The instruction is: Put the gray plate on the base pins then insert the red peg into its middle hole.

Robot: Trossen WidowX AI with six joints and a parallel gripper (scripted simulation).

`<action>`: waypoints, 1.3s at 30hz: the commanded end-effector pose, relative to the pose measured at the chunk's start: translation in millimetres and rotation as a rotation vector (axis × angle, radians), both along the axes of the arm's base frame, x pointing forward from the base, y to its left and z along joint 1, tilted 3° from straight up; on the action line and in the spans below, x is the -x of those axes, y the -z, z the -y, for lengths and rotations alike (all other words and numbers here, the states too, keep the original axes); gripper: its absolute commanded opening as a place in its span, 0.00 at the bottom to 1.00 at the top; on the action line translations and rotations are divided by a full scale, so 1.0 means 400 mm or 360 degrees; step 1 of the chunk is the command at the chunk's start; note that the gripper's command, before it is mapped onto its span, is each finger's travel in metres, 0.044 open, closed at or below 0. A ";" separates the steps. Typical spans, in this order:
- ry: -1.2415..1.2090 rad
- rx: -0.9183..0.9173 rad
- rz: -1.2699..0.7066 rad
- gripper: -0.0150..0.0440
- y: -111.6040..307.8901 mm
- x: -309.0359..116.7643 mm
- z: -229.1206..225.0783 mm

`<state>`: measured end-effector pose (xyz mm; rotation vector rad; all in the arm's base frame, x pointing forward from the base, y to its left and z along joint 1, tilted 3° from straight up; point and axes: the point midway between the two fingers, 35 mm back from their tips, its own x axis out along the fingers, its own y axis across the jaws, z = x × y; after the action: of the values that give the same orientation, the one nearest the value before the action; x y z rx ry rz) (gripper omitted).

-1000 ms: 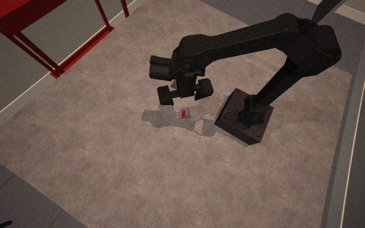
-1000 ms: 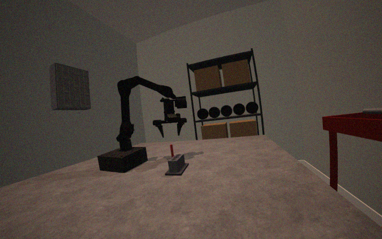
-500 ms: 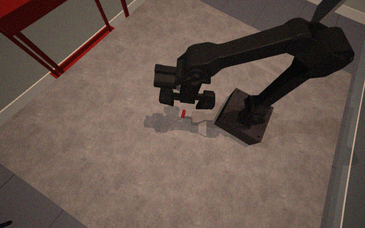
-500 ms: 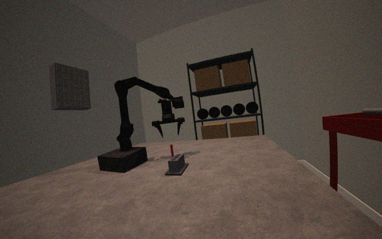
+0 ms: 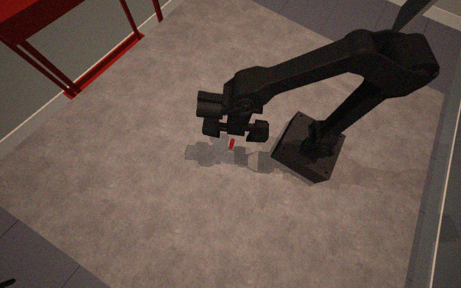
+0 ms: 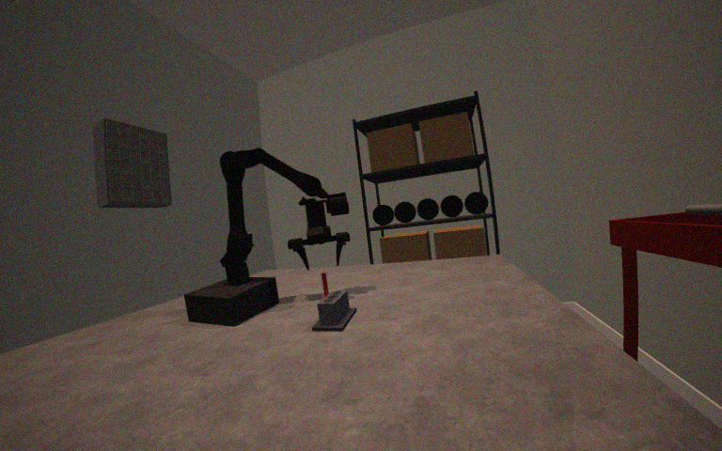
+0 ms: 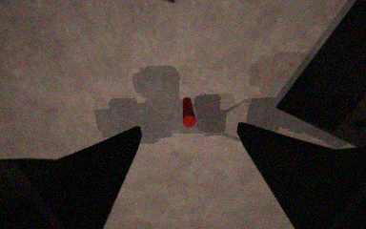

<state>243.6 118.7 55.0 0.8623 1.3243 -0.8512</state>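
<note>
The gray plate (image 6: 333, 311), a thick block, sits on the dark flat base (image 6: 327, 328) in the exterior view. It looks level, with no gap visible; the pins are hidden. The arm hides plate and base in the top view. The red peg (image 5: 231, 144) (image 6: 323, 285) (image 7: 189, 121) stands upright on the table, apart from them. My gripper (image 5: 233, 134) (image 6: 322, 267) (image 7: 189, 129) is wide open and empty, pointing down above the peg. In the wrist view the peg's top shows between the two fingertips, roughly centred.
The arm's dark box-shaped mount (image 5: 307, 146) (image 6: 231, 302) stands on the table (image 5: 217, 220) (image 6: 404, 382), to the right of the peg in the top view. A red workbench (image 5: 108, 60) (image 6: 665, 236) and a shelf rack (image 6: 426, 170) stand beyond the table.
</note>
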 end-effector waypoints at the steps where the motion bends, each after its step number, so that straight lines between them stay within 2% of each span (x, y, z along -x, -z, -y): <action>1: -0.0001 0.0012 -0.0011 1.00 0.020 -0.001 0.003; 32: -0.0001 0.0012 -0.0011 1.00 0.140 -0.004 0.007; 39: -0.0001 0.0012 -0.0011 0.69 0.140 -0.004 0.007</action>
<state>245.4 116.8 0.7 0.8618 1.3258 -0.8596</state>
